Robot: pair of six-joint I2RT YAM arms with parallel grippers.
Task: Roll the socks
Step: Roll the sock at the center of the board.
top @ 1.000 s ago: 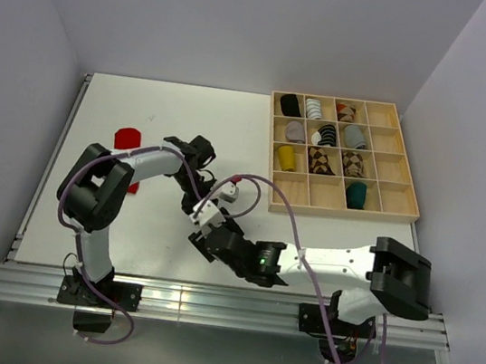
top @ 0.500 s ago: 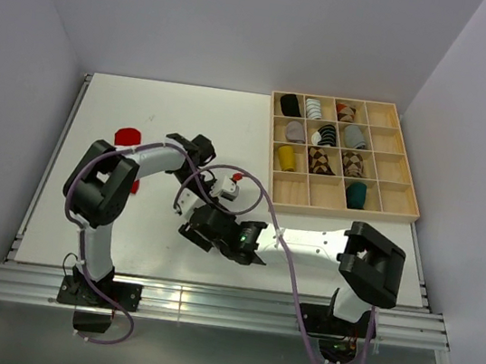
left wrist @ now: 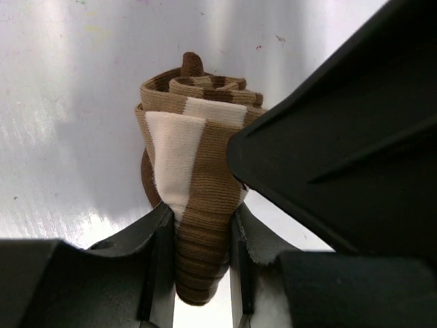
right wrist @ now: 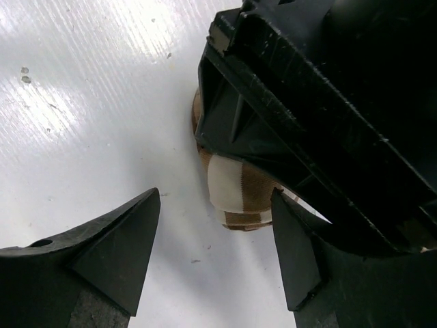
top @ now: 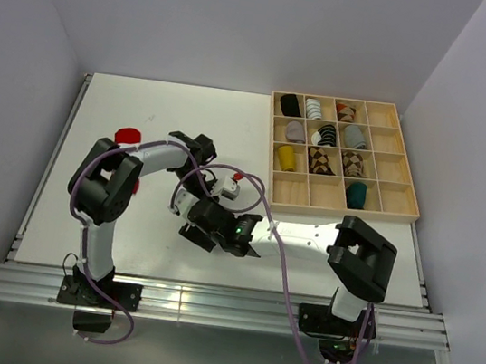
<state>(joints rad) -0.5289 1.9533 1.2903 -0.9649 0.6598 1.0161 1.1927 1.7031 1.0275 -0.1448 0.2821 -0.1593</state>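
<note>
Left of the wooden tray, my left end effector pinches the rolled striped sock, so I'd centre the wide-open right end effector around its free end before closing.

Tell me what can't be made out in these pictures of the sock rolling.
Striped sock: in the top view, covered by the left pincer and right pincer; in the right wrist view, mostly behind the left pincer's black body.
Red sock: top view, largely under the left arm.
Tray bundles: top view, too small for detail.
</note>
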